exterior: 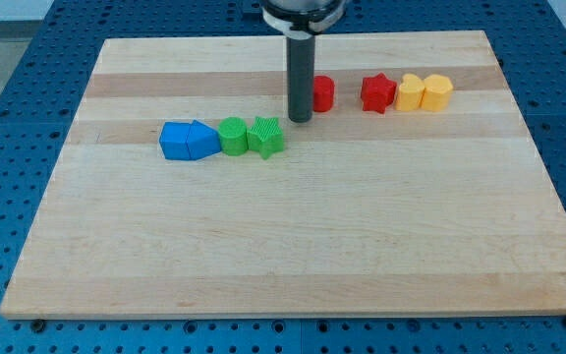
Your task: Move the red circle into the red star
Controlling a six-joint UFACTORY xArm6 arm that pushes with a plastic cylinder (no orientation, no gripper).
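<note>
Pincer there is none on this arm; it ends in a dark rod, so nothing is clenched or grasped, and my tip rests on a pale wooden board, touching or just beside the view's left flank of the red circle, which the rod partly hides; that side suits a push toward the view's right. Going from the view's left: a blue block and a second blue block, shapes hard to make out, touch each other; a green circle touches the second blue one; a green star closes that row, lying just below and to the view's left of my tip, near it but apart. Next comes the rod, then the red circle, near the board's top edge. A short gap of bare wood separates it from the red star, the target, at the same height in the view, so a straight push looks enough. Touching the star's far side is a yellow heart, and against that a yellow block, seemingly rounded; these may shift if the star is struck hard. Around the board lies a blue perforated table.
</note>
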